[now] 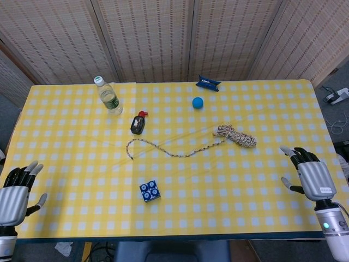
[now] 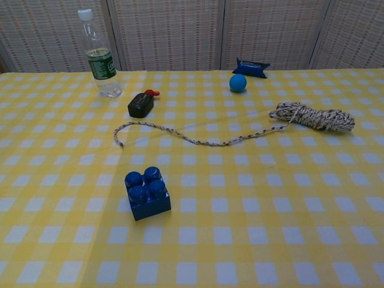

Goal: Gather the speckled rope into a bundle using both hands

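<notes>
A yellow-and-white checked cloth [image 1: 262,207] covers the bench. A clear water bottle [image 1: 108,96] with a green label stands upright near the far left. Just in front of it lies a small black object with a red tip [image 1: 138,124]. A blue ball [image 1: 197,102] sits near a dark blue packet [image 1: 208,83] at the far edge. A blue studded brick [image 1: 149,191] rests nearer the front.

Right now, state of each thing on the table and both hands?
rope: part coiled at right, tail strung out leftward, not held
bottle: upright, cap on
block: studs up
ball: at rest on the cloth
black device: lying flat
blue packet: lying at far edge
left hand: open, empty
right hand: open, empty
</notes>
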Available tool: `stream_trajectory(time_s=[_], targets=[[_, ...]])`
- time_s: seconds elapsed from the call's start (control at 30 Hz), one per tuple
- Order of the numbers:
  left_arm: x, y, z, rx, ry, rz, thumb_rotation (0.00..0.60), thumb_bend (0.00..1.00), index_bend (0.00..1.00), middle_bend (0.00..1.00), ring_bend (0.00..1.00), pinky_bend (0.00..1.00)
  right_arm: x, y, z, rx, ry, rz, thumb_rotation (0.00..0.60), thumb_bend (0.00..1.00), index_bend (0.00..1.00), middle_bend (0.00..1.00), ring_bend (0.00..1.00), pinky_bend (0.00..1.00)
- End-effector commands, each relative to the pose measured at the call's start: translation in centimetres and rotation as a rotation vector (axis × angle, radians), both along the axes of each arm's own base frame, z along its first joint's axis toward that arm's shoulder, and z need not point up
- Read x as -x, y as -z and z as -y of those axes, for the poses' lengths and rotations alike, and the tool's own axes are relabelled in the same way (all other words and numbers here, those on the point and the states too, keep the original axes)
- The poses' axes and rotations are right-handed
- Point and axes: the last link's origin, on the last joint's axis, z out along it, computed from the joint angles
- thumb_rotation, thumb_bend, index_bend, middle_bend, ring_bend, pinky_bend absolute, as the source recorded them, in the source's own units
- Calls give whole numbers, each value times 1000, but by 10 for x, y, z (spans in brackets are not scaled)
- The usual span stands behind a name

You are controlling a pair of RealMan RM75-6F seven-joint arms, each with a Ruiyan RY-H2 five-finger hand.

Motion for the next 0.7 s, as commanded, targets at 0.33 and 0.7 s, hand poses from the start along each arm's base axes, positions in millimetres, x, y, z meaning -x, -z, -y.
stream_trajectory(time_s=[0.33, 0.7], targets=[[6, -1, 7, -3, -16, 8, 600, 316, 175, 130, 130, 85, -50, 41, 86, -115, 7, -83, 600, 178, 159, 284, 166, 285], [9, 0, 10, 5, -23, 15, 600, 316, 178, 129, 131, 85, -52, 77, 151, -149, 126, -114, 600, 178, 159, 277, 166, 288]])
